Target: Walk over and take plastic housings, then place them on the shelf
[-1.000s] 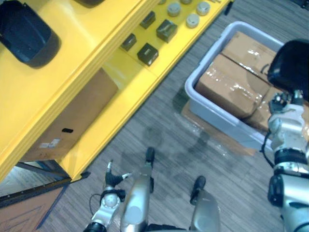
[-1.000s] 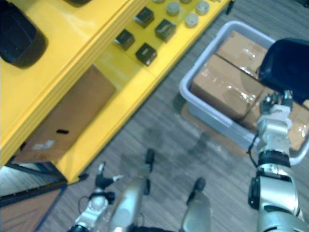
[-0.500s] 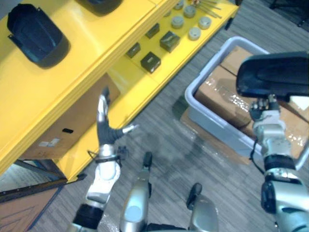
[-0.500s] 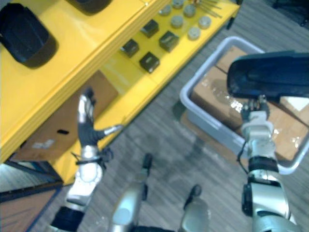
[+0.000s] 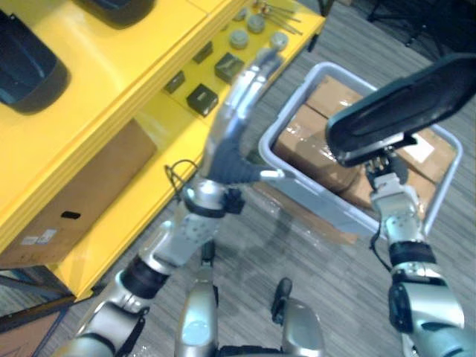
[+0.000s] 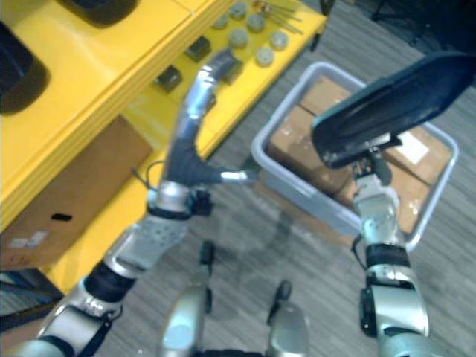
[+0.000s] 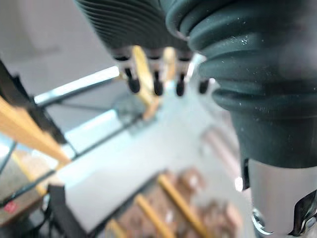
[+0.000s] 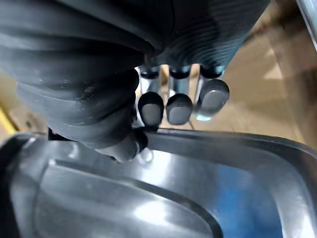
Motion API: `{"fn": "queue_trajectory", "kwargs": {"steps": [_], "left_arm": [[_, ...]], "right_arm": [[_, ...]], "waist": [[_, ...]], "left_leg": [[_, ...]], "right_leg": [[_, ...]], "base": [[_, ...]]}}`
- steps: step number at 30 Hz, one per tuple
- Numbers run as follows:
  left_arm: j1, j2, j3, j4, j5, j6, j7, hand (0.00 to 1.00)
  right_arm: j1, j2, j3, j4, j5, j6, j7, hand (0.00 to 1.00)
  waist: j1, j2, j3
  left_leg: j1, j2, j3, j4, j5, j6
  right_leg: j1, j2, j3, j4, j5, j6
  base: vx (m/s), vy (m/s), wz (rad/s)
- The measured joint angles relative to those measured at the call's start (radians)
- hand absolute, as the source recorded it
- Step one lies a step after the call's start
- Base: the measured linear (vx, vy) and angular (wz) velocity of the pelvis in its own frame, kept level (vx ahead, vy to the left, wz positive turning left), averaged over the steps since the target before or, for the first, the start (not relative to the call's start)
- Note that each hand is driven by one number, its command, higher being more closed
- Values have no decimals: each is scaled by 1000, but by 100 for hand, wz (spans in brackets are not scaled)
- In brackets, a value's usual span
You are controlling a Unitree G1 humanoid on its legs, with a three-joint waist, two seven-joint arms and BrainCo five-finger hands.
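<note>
Raised since before, left hand (image 5: 225, 158) holds its fingers straight over the shelf (image 5: 111, 71) edge; right hand (image 5: 388, 178) fingers pinch housing (image 5: 398, 110) above bin (image 5: 312, 195).

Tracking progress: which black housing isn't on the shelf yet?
The housing in the right hand over the grey bin; the others lie on the yellow shelf.

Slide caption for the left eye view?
The right hand grips a dark plastic housing above a grey tub of boxes; the left hand, open, points toward the yellow shelf.
</note>
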Motion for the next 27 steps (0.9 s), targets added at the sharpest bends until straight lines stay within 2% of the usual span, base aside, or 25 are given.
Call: {"fn": "queue_trajectory", "kwargs": {"steps": [5, 7, 13, 14, 18, 27], "left_arm": [[-54, -33, -87, 143, -3, 113, -27, 0], [-54, -41, -101, 161, -11, 139, -27, 0], [-91, -81, -101, 205, -20, 150, -3, 0], [-97, -86, -101, 220, -20, 150, 2, 0], [-96, -105, -102, 263, -23, 150, 2, 0], [-96, -104, -103, 276, -68, 147, 2, 0]], "right_arm": [[-61, 22, 53, -18, -160, -44, -50, 100], [-73, 33, 57, -53, -243, -56, -82, 100], [-108, 40, 117, -60, -356, -67, -152, 100], [-108, 46, 123, -60, -369, -67, -164, 100], [-108, 49, 124, -60, -370, -67, -198, 100], [-108, 49, 123, -59, -378, -67, -242, 100]], "waist": [[-23, -5, 0], [-25, -5, 0], [-28, -5, 0], [-35, -5, 0], [-50, -5, 0], [-53, -5, 0]], "left_leg": [[-16, 1, 2, 1, 9, -2], [-14, 3, 4, 1, 9, -2], [-8, 4, 23, 1, 9, -2], [-7, 3, 26, 0, 9, -2], [-6, 4, 27, 0, 9, -2], [-4, 5, 33, 0, 9, -2]], "right_leg": [[-17, 2, 3, 1, 11, 0], [-17, 2, 5, 2, 11, -1], [-27, 1, 28, 8, 11, -1], [-29, 0, 29, 8, 11, -1], [-29, 0, 31, 10, 11, -1], [-33, 1, 36, 9, 12, -2]], "base": [[18, -31, 0], [32, -42, -3], [-10, -18, -8], [-43, -13, -9], [-25, -13, -2], [0, -24, -2]]}}
